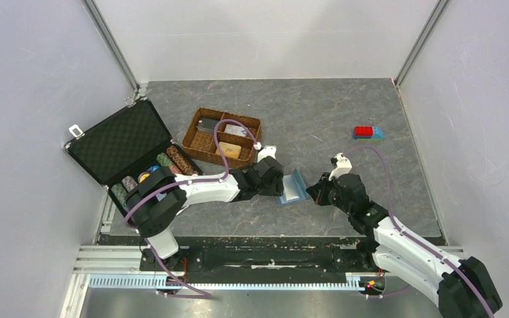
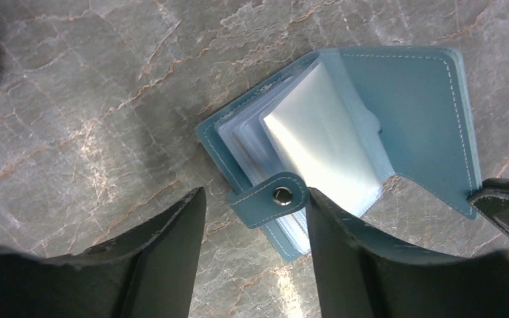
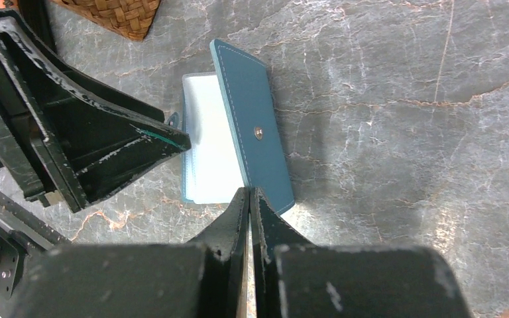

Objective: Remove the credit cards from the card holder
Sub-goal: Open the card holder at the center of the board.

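The card holder [image 1: 293,187] lies open on the grey table between my two grippers. Its teal cover [image 3: 255,132] stands tilted up, and pale clear sleeves [image 2: 325,139] fan out inside. No credit card shows; none is visible in the sleeves. My left gripper [image 2: 255,195] is open, its fingers either side of the snap strap [image 2: 272,199] at the holder's near edge. My right gripper [image 3: 249,192] is shut, its tips pinching the lower corner of the raised cover. Its fingertip also shows in the left wrist view [image 2: 504,205], at the cover's corner.
A brown wicker tray [image 1: 192,136] with small items stands behind the left arm. An open black foam-lined case [image 1: 116,139] with poker chips [image 1: 166,165] lies at the left. A red and blue block [image 1: 366,132] sits at the back right.
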`<control>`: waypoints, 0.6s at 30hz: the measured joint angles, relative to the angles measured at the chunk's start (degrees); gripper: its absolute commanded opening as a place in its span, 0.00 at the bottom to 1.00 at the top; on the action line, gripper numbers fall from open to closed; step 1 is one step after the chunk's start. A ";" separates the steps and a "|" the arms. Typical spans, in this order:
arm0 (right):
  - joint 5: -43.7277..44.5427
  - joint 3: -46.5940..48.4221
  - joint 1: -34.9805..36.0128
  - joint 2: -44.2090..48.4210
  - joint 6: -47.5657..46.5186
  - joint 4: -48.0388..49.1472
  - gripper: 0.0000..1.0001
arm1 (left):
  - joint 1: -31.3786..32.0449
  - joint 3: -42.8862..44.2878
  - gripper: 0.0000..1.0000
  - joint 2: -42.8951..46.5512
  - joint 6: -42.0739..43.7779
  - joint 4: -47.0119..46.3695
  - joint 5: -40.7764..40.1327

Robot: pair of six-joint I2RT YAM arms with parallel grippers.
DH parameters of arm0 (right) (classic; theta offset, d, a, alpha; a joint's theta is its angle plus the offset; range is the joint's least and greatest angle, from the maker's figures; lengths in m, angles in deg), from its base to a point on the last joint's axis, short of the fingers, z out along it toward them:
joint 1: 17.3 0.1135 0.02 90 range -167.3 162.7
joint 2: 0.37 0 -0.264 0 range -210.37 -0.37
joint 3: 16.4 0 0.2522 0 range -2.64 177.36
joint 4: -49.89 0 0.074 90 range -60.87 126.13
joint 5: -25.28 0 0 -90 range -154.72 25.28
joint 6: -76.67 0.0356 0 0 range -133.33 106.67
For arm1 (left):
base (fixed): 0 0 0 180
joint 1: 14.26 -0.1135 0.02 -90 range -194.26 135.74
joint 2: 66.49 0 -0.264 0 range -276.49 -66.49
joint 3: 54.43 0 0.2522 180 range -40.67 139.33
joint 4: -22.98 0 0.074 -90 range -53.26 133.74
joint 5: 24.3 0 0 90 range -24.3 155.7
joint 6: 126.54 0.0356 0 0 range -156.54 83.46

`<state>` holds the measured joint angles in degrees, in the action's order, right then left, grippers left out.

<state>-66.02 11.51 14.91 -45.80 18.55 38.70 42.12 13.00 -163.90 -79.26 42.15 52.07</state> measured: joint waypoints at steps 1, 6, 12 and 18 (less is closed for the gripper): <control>0.00 -0.20 -0.22 0.20 0.00 0.00 0.00 | 0.00 0.00 0.55 0.00 0.37 -0.46 -0.02; 0.04 -1.79 -1.05 1.40 0.04 0.90 0.00 | 0.00 -0.92 0.44 0.04 1.64 -4.37 0.00; 0.04 -2.82 -2.25 1.60 0.02 1.86 0.00 | 0.00 -1.36 0.08 0.04 2.29 -5.33 0.15; 0.28 -2.82 -5.46 -0.85 -0.46 1.99 0.03 | 0.00 -1.73 0.02 1.09 2.47 -4.79 1.81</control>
<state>-65.74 8.69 9.44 -46.65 18.09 40.68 42.12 11.28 -162.80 -76.79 37.36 53.89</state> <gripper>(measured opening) 0.006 0.043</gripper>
